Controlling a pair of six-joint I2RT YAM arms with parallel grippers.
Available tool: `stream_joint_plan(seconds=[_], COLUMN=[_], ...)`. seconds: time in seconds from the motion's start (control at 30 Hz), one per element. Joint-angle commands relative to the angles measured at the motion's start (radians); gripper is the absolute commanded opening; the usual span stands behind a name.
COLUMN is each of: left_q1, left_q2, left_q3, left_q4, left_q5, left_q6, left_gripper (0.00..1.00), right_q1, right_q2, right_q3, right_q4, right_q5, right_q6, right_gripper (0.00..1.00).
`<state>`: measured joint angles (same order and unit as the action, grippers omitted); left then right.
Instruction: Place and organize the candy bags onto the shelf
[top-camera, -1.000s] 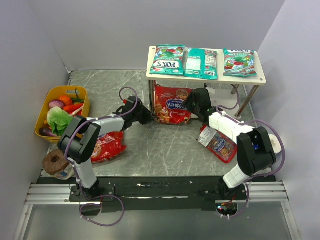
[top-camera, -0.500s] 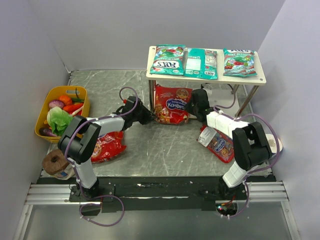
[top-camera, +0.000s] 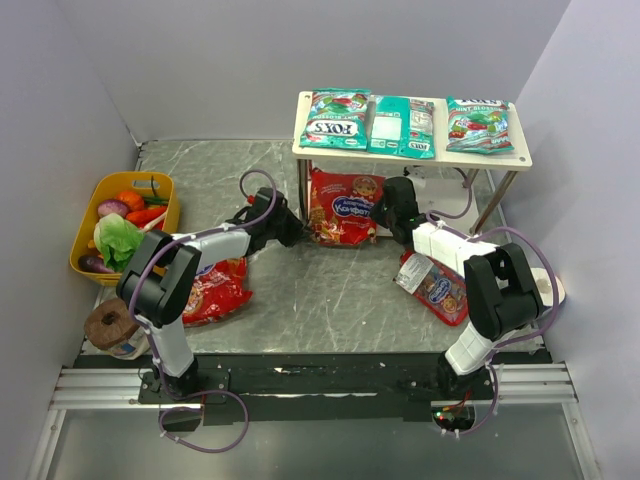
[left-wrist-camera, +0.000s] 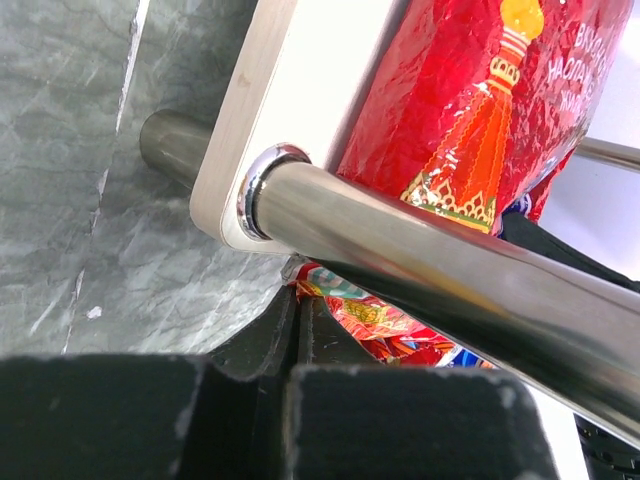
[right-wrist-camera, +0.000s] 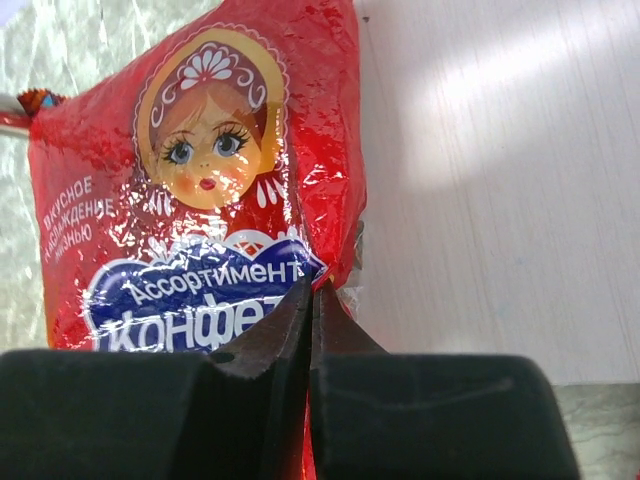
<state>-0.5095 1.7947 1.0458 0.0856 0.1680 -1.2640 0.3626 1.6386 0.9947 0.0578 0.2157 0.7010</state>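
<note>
Shelf (top-camera: 441, 130): at 1 o'clock on the grey marbled table (top-camera: 330, 290) in the top view, close to the far wall; it has pale boards and metal legs.

Top board: it carries three bags in a row, the left teal bag (top-camera: 335, 119), the middle teal bag (top-camera: 401, 126) and the right teal bag (top-camera: 478, 124). The first two touch, and the third lies slightly apart toward 3 o'clock.

Held red bag (top-camera: 343, 208): it lies on the lower board (right-wrist-camera: 480, 180) beneath the left half of the top board. Its near edge pokes out toward 6 o'clock, doll face and blue label upward (the lettering is Cyrillic).

Left gripper (top-camera: 292, 230): at the held red bag's 9 o'clock side, just beside the shelf's front-left leg (left-wrist-camera: 420, 270). Its wrist view shows the two fingers pressed together on a crinkled corner of that bag.

Right gripper (top-camera: 385, 205): at the held red bag's 3 o'clock edge. Its wrist view shows the fingers pinched tight on the bag's edge next to the blue label.

Left red bag (top-camera: 212, 290): at 8 o'clock on the table, partly covered by the left arm.

Right red bag (top-camera: 437, 288): at 4 o'clock on the table, lying flat with the right arm passing over it.

Yellow tub (top-camera: 125, 222): at 9 o'clock, filled with toy vegetables.

Brown roll (top-camera: 110, 325): at 7 o'clock, near the table's edge.
</note>
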Motion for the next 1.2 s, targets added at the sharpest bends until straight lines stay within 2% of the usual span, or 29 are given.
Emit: stream_joint_plan(seconds=[0.0,0.07,0.17,0.27,0.33,0.37,0.4,0.47,0.5,0.67,0.77,1.0,1.17], left_q1=[0.025,0.026,0.029,0.031,0.029,0.031,0.029,0.029,0.029,0.029,0.025,0.009,0.002], left_q2=[0.008,0.014,0.023,0.023,0.000,-0.009,-0.020,-0.047,-0.057,-0.116,-0.153,-0.245,-0.348], left_q3=[0.071,0.080,0.091,0.106,0.094,0.068,0.056,0.024,0.017,-0.021,-0.046,-0.092,-0.151], left_q4=[0.057,0.055,0.063,0.048,0.043,0.048,0.058,0.066,0.065,0.048,0.039,-0.052,-0.075], left_q5=[-0.119,-0.119,-0.120,-0.113,-0.114,-0.114,-0.114,-0.107,-0.104,-0.104,-0.098,-0.082,-0.059], left_q6=[0.008,0.008,-0.003,0.006,0.006,-0.001,-0.005,-0.008,-0.006,0.021,0.041,0.115,0.186], left_gripper=[0.02,0.02,0.03,0.05,0.10,0.13,0.23,0.33,0.43,0.70,0.77,0.84,0.86], right_q1=[-0.007,-0.005,-0.004,-0.004,-0.004,-0.004,-0.004,-0.004,-0.001,0.004,0.009,0.007,0.009], right_q2=[-0.011,-0.017,-0.013,-0.016,-0.045,-0.057,-0.086,-0.118,-0.159,-0.305,-0.422,-0.602,-0.643], right_q3=[0.002,-0.008,-0.010,-0.010,-0.031,-0.039,-0.047,-0.073,-0.085,-0.188,-0.240,-0.271,-0.353], right_q4=[0.048,0.040,0.045,0.033,0.031,0.031,0.025,0.001,-0.004,-0.087,-0.148,-0.571,-0.659], right_q5=[0.120,0.142,0.142,0.128,0.128,0.123,0.117,0.108,0.106,0.106,0.134,0.238,0.267], right_q6=[0.077,0.101,0.111,0.112,0.111,0.109,0.107,0.103,0.095,0.088,0.086,0.153,0.157], right_gripper=[0.05,0.05,0.12,0.32,0.41,0.50,0.53,0.62,0.64,0.70,0.72,0.74,0.78])
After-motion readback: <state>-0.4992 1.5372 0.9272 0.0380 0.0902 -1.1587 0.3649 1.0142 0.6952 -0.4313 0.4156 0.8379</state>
